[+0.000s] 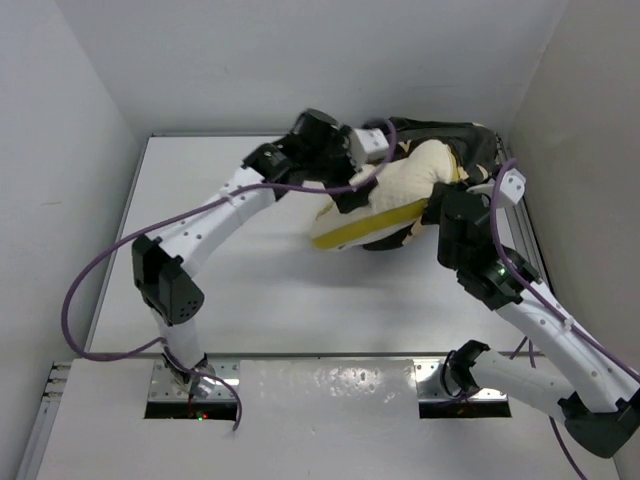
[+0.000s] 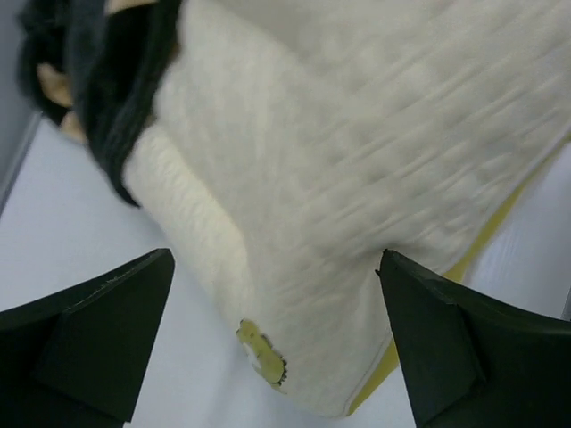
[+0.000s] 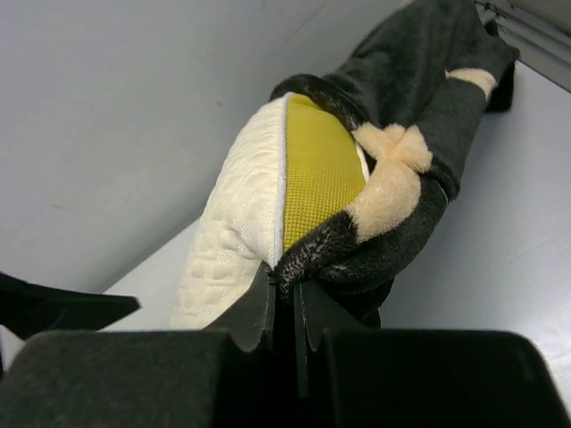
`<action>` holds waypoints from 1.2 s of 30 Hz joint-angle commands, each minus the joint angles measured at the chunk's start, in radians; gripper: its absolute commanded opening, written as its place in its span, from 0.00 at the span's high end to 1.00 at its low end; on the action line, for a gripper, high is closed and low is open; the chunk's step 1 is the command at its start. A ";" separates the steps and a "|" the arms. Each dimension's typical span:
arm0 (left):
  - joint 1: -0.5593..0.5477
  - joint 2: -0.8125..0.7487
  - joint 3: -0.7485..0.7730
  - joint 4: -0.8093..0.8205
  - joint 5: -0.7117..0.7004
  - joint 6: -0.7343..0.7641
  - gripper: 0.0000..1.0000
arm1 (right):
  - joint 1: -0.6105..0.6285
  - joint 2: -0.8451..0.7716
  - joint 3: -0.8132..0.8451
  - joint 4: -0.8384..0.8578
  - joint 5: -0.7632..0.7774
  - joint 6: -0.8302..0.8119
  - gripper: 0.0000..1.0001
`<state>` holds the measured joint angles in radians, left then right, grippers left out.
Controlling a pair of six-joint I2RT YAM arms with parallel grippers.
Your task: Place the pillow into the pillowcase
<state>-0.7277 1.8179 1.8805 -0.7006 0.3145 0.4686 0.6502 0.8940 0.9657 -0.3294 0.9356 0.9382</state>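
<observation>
The cream-white pillow (image 1: 405, 180) with a yellow-green side band is held up above the back right of the table, its far end inside the black pillowcase (image 1: 450, 135) with tan motifs. My left gripper (image 1: 352, 195) is open, its jaws spread on both sides of the pillow's near corner (image 2: 321, 267), where a small yellow-green logo (image 2: 261, 352) shows. My right gripper (image 3: 287, 290) is shut on the pillowcase's dark hem (image 3: 339, 254), next to the pillow's yellow band (image 3: 321, 169). The pillowcase also shows bunched in the left wrist view (image 2: 107, 80).
Grey walls enclose the white table (image 1: 250, 290) at the back and both sides. The right wall stands close behind the pillowcase. A metal rail (image 1: 525, 240) runs along the table's right edge. Purple cables loop from both arms.
</observation>
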 commanded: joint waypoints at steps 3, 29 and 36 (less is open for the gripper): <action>0.221 -0.160 0.010 0.113 0.077 -0.191 0.00 | -0.003 0.032 0.172 0.220 0.022 -0.154 1.00; 0.324 0.285 -0.540 1.041 0.494 -0.867 0.26 | -0.003 0.066 0.292 0.133 0.040 -0.190 1.00; 0.226 0.412 -0.384 0.952 0.348 -0.846 0.24 | -0.003 0.046 0.283 0.135 0.042 -0.200 1.00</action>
<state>-0.4534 2.1838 1.4025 0.1860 0.6991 -0.3477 0.6491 0.9779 1.1847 -0.2966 0.9432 0.7555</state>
